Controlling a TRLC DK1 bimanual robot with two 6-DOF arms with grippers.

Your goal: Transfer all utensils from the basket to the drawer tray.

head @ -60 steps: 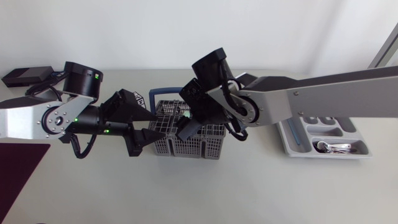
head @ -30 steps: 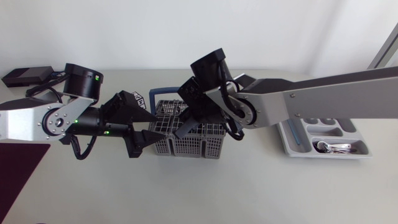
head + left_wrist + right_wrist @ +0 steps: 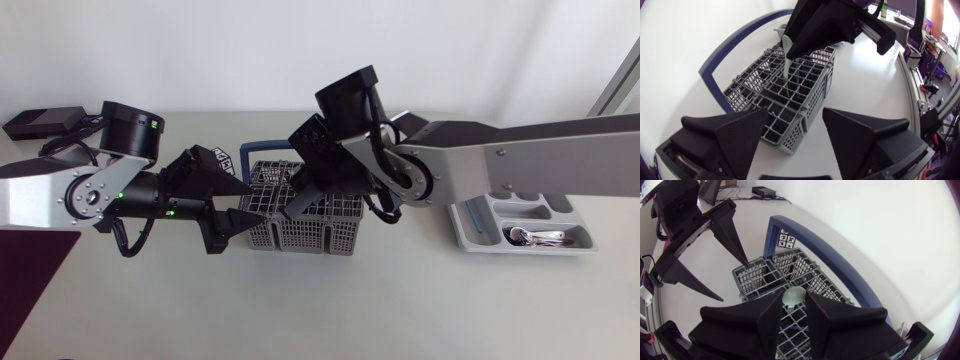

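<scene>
Step in hand: pulling a utensil out of the basket (image 3: 318, 232). My right gripper (image 3: 794, 300) is clamped on the pale green utensil (image 3: 785, 59) near its top end. The shaft runs down into one of the basket's middle cells, so it isn't clear of the grid yet.

My left gripper (image 3: 795, 112) is spread wide, with the basket's end corner between its fingers. I can't tell if they touch the wall.

Next: a straight vertical lift until the tip clears the rim, then carry it over to the tray (image 3: 468, 228), well off the basket's far side. Tilting early risks snagging the grid.

Versus 1 s ago: my right wrist has risen and swung slightly away from the basket. Left arm and basket haven't moved.
</scene>
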